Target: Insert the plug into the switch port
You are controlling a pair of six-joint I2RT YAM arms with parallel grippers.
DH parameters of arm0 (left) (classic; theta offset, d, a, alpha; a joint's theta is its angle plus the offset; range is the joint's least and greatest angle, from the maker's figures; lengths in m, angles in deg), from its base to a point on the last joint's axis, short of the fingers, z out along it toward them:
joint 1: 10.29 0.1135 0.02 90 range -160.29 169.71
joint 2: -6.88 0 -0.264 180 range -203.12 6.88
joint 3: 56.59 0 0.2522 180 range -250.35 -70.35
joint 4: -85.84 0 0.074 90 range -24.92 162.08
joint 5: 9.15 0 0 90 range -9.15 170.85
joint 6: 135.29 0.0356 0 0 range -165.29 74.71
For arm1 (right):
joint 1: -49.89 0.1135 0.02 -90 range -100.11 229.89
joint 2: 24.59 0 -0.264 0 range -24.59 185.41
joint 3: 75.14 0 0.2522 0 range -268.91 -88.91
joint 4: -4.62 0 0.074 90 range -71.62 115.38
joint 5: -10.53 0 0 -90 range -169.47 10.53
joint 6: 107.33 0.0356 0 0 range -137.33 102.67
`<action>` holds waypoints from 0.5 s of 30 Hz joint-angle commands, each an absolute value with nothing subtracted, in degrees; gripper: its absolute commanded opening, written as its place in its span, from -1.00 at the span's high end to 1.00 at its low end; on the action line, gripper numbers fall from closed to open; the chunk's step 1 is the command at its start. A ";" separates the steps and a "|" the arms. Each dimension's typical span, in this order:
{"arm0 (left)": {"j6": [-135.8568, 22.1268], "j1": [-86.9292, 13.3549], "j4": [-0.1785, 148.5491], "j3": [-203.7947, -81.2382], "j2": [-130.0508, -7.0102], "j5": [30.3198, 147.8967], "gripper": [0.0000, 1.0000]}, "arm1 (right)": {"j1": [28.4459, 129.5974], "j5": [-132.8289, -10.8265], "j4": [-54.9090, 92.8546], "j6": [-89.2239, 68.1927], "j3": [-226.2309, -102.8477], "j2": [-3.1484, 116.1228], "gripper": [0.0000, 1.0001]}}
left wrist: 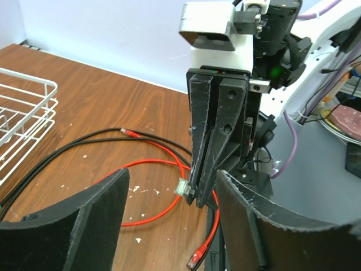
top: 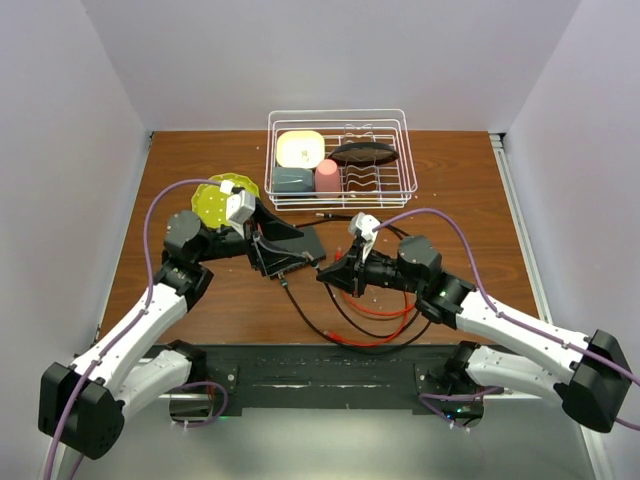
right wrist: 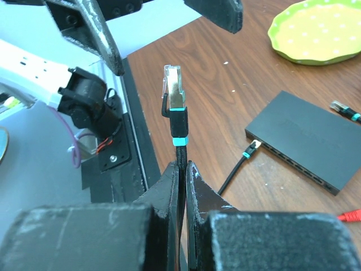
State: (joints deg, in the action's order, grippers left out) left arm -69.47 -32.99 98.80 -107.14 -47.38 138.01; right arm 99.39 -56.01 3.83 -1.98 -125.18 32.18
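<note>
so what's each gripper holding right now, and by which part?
Right gripper is shut on the black cable just below its plug, which sticks out free. Left gripper is open, holding nothing.

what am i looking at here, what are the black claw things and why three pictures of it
These are two robot arms bolted to a wooden table. One picture looks down from above. The other two come from small cameras on each wrist, so each shows its own fingers at the bottom. The right gripper is shut on a black cable, whose clear plug sticks up. The left gripper is open and holds nothing. On the table lie the flat black switch with another cable loose at its edge, a green plate, loose red cables and a wire dish rack.
</note>
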 commanded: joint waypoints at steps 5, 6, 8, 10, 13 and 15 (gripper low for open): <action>-71.92 -34.89 104.51 -107.00 -49.72 142.63 -0.15 | 99.47 -52.13 0.80 -1.25 -128.63 33.59 1.00; -71.83 -34.98 104.51 -107.17 -49.90 142.98 -0.14 | 99.47 -52.22 0.71 -1.07 -128.63 33.50 1.00; -71.39 -35.16 103.73 -107.44 -50.69 143.42 -0.14 | 99.47 -52.40 0.36 -0.90 -128.54 33.06 1.00; -70.78 -35.25 102.32 -107.96 -51.04 143.69 -0.12 | 99.55 -53.01 0.19 -0.81 -128.54 32.63 1.00; -70.42 -35.42 102.40 -107.61 -51.48 143.25 -0.05 | 99.47 -52.84 0.18 -0.72 -128.63 31.92 1.00; -70.60 -35.42 102.32 -107.96 -51.83 143.69 0.07 | 99.47 -52.84 0.27 -0.63 -128.63 31.66 1.00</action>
